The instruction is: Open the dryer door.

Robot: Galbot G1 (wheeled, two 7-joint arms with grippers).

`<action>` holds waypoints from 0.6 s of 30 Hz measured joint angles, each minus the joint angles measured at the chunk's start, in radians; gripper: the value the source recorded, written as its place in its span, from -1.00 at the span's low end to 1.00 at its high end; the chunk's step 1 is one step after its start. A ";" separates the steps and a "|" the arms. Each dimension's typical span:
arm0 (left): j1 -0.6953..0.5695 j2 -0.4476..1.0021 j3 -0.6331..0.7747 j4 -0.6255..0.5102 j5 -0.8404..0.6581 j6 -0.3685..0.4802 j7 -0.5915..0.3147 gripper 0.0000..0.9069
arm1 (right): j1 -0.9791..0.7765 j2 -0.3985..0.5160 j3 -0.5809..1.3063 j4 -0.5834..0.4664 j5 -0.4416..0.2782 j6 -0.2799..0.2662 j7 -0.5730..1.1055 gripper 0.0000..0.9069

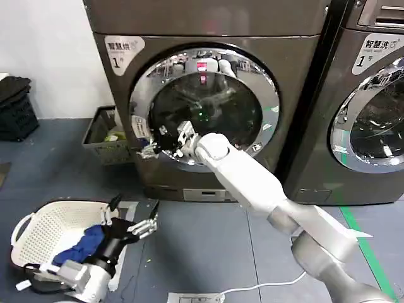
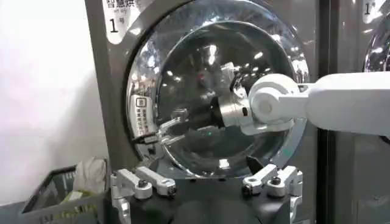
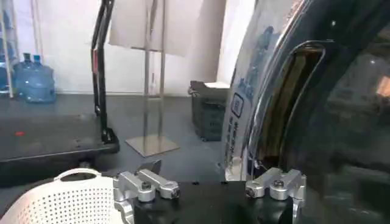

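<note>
Down on the left, the left gripper (image 1: 132,227) idles low over the floor, fingers spread, just beside a white basket (image 1: 38,230) with blue cloth in it. Behind it a dark crate (image 1: 104,136) stands against the dryer's side.

Moving right, the door (image 1: 205,104) fills the dryer front: a wide chrome rim round dark glass, a small pink-red reflection near the top. It looks closed, or at most barely cracked. At its left edge a recess cuts into the rim, seemingly the pull point, with a printed label on the rim next to it.

The right gripper (image 1: 151,146) reaches across the glass to that left edge, fingers parted at the rim by the recess; whether they have hooked in yet, I cannot tell.

I would judge the door heavy and rigid, swinging on a hinge at its right. The chrome looks slick, so pinching the rim would likely slip; hooking the recess and pulling outward along the arc seems safer.

Farther right stands a second machine (image 1: 372,120), untouched.
</note>
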 joint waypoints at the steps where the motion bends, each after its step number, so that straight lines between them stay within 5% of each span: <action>1: 0.000 0.000 0.000 0.000 0.000 0.000 0.000 1.00 | -0.001 -0.003 -0.001 0.006 0.002 0.000 -0.003 1.00; 18: 0.000 0.000 -0.027 0.000 -0.011 0.000 -0.001 1.00 | -0.046 -0.092 -0.052 0.179 0.075 -0.025 -0.023 1.00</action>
